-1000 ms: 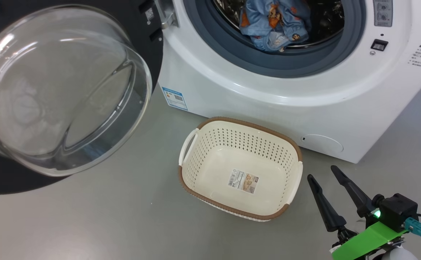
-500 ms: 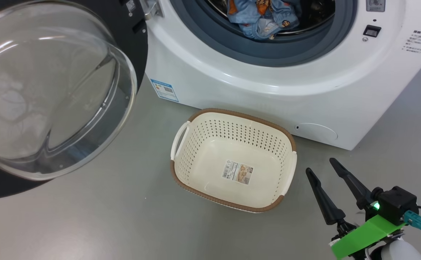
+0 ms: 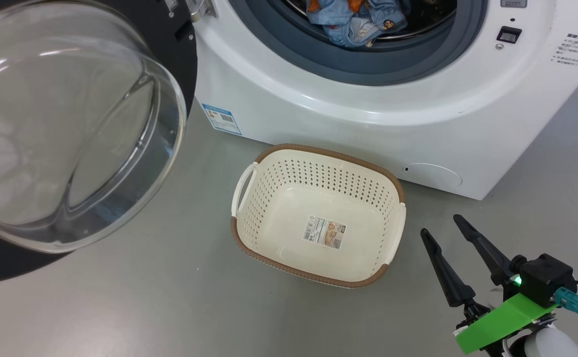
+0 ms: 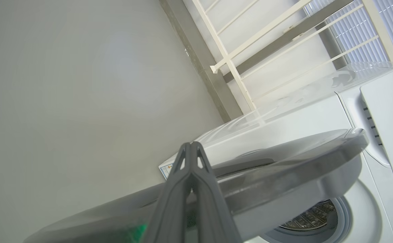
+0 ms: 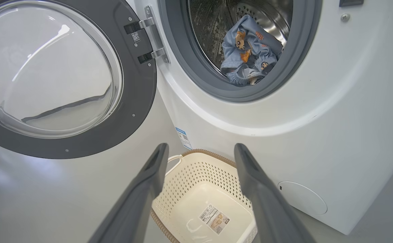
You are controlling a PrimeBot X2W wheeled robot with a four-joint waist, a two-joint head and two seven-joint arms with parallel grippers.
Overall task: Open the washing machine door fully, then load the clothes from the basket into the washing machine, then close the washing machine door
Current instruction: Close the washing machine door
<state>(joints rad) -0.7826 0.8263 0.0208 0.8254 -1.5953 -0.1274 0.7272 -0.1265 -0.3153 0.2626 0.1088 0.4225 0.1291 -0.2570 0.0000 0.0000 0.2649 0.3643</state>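
Now | one clothes bundle (image 3: pixel 355 22) in washing machine (image 3: pixel 368 119) | one basket (image 3: pixel 328 151) | left tool (image 4: pixel 191 148) clenched | right tool (image 3: pixel 439 224) released

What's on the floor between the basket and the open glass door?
Nothing; the head view shows bare grey floor between basket and washing machine door.

On my head camera the basket (image 3: pixel 313 184) sits on the floor (image 3: pixel 169 297) just before the washing machine (image 3: pixel 368 124), with the clothes (image 3: pixel 353 20) inside its drum. The washing machine door (image 3: pixel 70 124) stands swung out to the left. My right pincer (image 3: pixel 440 224) is just right of the basket, not touching it.
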